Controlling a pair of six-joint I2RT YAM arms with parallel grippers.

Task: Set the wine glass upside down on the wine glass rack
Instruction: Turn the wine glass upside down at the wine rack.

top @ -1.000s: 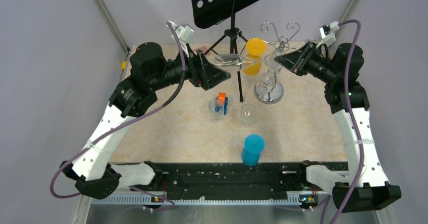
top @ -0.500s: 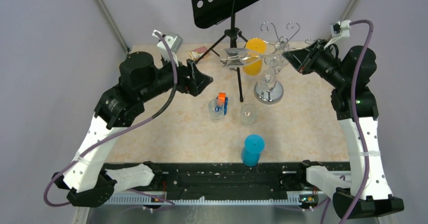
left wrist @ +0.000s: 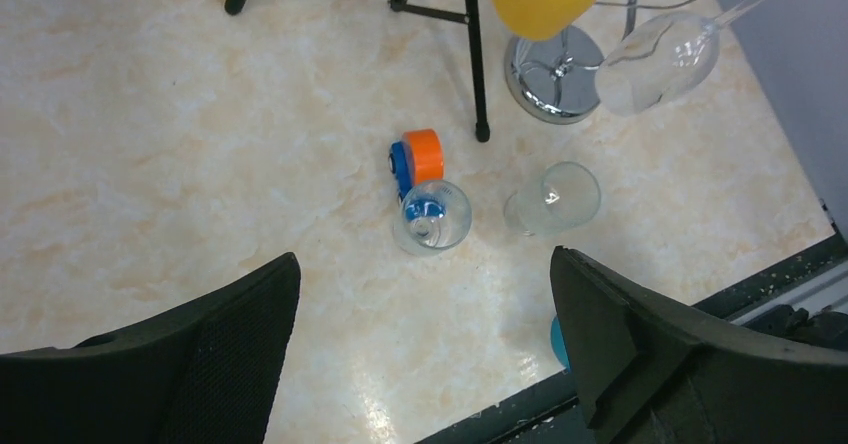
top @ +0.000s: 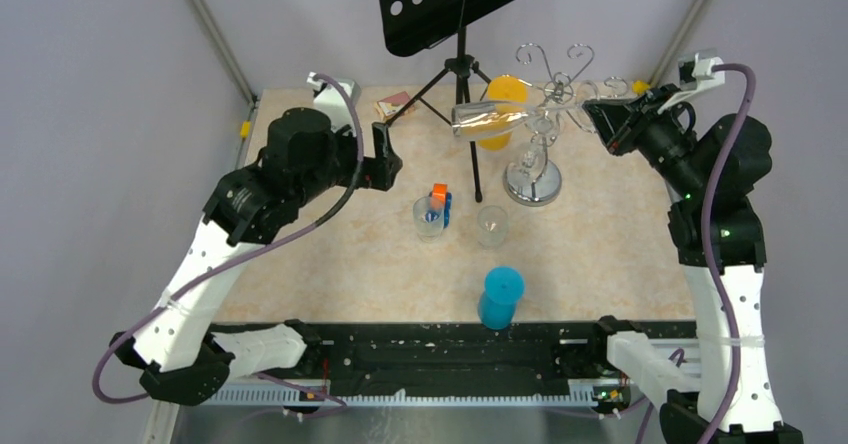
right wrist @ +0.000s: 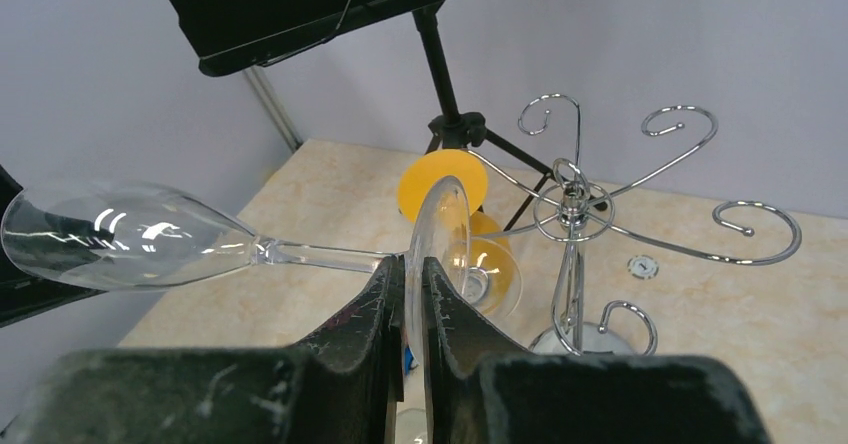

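left gripper point(left wrist: 420, 284) backed off wine glass point(right wrist: 130, 236), jaws wide, right gripper point(right wrist: 412, 279) clamped on its foot, blue piece point(left wrist: 425, 207) behind small tumbler point(left wrist: 457, 232)

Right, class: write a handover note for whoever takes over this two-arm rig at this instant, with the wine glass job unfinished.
Left end effector: open, empty, apart from the glass.
Right end effector: shut on the round foot of the clear wine glass, which lies horizontal in the air, bowl pointing away from the fingers, beside the shiny chrome wire rack.
Done: glass gripped and up near the curled hook arms.
To do: turn it bowl down, slide the stem into a free hook arm so the foot rests on top, then release.
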